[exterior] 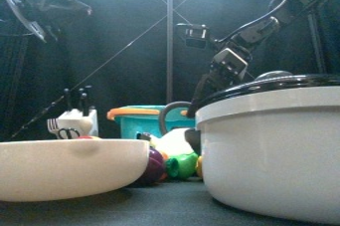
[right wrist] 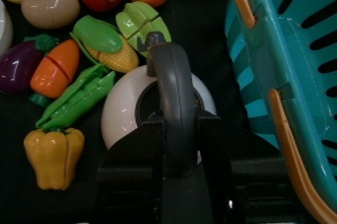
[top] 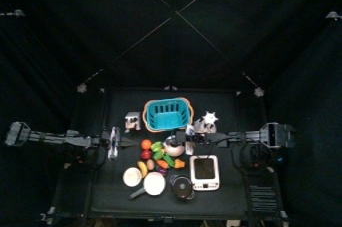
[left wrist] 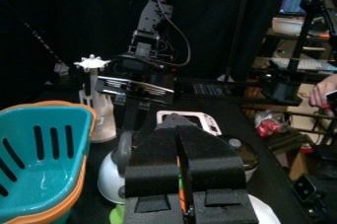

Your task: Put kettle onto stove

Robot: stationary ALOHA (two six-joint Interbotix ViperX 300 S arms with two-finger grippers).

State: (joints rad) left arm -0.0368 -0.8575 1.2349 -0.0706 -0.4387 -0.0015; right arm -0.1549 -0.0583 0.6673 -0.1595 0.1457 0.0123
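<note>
The top view lays out the whole surface (top: 100,196): the left gripper (top: 115,147) at the left, a blue basket (top: 170,117) toward the back, a cluster of toy vegetables (top: 163,154) in the middle, white plates (top: 143,180) and the white stove (top: 205,171) toward the front, and the right gripper (top: 182,144) reaching in over the vegetables. The kettle is small but can be made out there.

The front view is mostly filled by a white bowl (exterior: 74,168) at the left and a large white pot (exterior: 272,148) at the right, which hide the stove and part of the kettle; the right arm (exterior: 253,36) slopes down behind them.

The left wrist view shows its own jaws (left wrist: 182,169) pressed together with nothing between them, the basket beside them, and the stove (left wrist: 190,121) partly hidden beyond.

Only the right wrist view shows the kettle (right wrist: 156,110) clearly: it sits among the vegetables just beside the basket wall (right wrist: 283,60), and the right jaws are clamped on its dark arched handle (right wrist: 168,75).
</note>
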